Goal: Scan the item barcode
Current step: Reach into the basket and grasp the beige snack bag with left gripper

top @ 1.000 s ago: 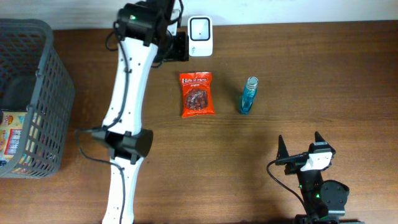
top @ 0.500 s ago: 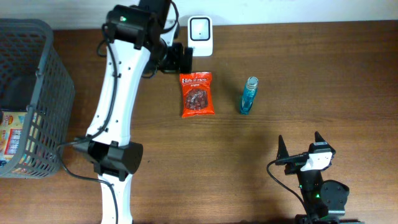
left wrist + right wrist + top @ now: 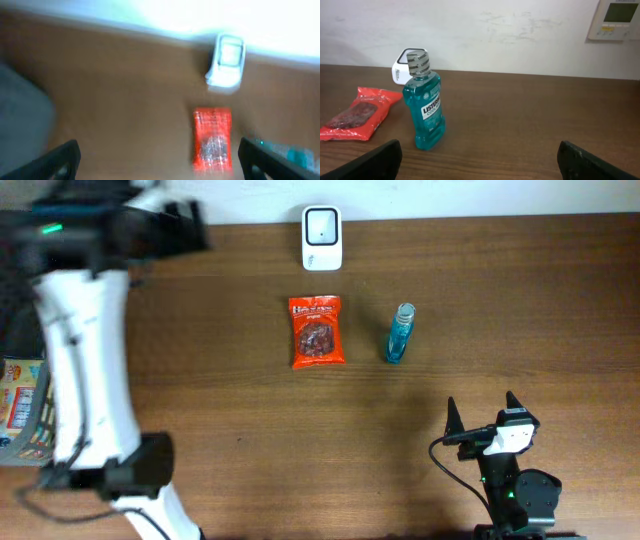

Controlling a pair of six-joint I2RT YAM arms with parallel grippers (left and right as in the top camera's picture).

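The white barcode scanner (image 3: pixel 321 225) stands at the table's back edge, also seen blurred in the left wrist view (image 3: pixel 227 62). In front of it a red snack packet (image 3: pixel 317 331) lies flat. A blue mouthwash bottle (image 3: pixel 400 335) stands upright to its right. My left gripper (image 3: pixel 180 230) is blurred at the far left back, open and empty, far from the packet (image 3: pixel 212 137). Near the front edge my right gripper (image 3: pixel 483 415) is open and empty, facing the bottle (image 3: pixel 425 107) and the packet (image 3: pixel 360 112).
A grey plastic basket (image 3: pixel 12 448) with a colourful package (image 3: pixel 20 405) inside sits at the left edge, largely covered by my left arm. It shows as a grey blur (image 3: pixel 20 115) in the left wrist view. A white wall runs behind the table.
My left arm has swung away from the scanner to the left, towards the basket, and its jaws have widened. The right arm, packet and bottle have not moved.
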